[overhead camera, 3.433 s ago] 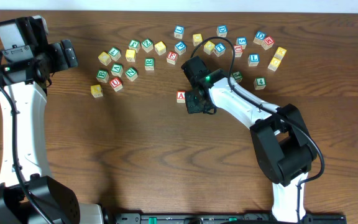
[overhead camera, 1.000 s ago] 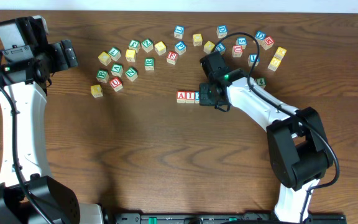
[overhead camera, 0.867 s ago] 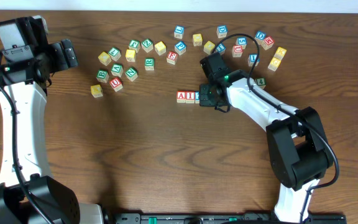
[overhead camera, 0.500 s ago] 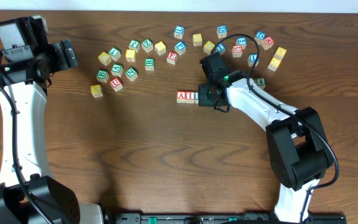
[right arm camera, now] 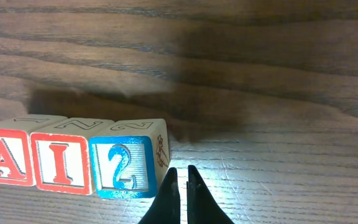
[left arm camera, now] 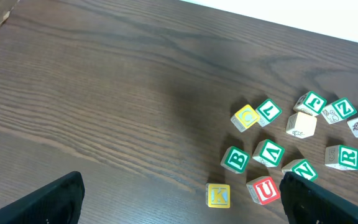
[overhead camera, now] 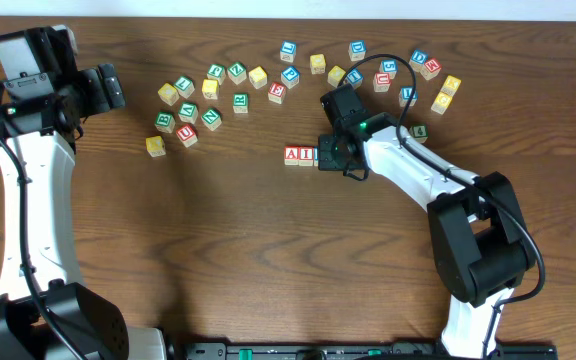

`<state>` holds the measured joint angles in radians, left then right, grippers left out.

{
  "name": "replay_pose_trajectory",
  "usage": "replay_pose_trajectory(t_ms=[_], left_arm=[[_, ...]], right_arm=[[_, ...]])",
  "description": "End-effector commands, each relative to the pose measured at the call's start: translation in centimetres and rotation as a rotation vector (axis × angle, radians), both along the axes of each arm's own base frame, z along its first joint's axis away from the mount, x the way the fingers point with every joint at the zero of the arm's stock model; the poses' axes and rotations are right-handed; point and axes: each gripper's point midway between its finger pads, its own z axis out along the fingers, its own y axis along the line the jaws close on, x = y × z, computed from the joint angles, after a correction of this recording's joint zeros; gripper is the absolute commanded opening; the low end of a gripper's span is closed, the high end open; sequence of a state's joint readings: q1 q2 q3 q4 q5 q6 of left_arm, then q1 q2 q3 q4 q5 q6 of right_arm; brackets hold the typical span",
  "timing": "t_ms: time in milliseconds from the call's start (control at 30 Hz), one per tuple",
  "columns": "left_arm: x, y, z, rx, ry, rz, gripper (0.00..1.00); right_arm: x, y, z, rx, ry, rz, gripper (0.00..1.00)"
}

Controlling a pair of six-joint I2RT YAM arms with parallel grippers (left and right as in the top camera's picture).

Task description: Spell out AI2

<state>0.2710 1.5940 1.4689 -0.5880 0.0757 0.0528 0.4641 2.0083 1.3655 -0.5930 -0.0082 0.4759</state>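
A red A block, a red I block and a blue 2 block stand side by side in a touching row on the wooden table. In the overhead view the A and I show, while the 2 is hidden under my right gripper. In the right wrist view my right gripper is shut and empty, its tips just right of the 2 block. My left gripper is open and empty, raised at the far left of the table.
Loose letter blocks lie in an arc along the back of the table, from a yellow K and red U at the left to yellow blocks at the right. A green block sits beside my right arm.
My right gripper carried the blue 2 block in and set it at the right end of the row, against the I. In the last second it has barely moved. The left arm is still.
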Motion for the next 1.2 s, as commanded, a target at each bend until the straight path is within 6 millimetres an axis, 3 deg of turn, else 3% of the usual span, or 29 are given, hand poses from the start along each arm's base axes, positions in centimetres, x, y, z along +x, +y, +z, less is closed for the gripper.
replay_pose_trajectory(t_ms=[0, 1167], left_arm=[[0.20, 0.00, 1.17, 0.013, -0.023, -0.005, 0.99], [0.20, 0.00, 1.17, 0.013, -0.023, -0.005, 0.99]], right_arm=[[-0.38, 0.27, -0.46, 0.002, 0.013, -0.008, 0.01], [-0.17, 1.01, -0.28, 0.018, -0.004, -0.002, 0.01]])
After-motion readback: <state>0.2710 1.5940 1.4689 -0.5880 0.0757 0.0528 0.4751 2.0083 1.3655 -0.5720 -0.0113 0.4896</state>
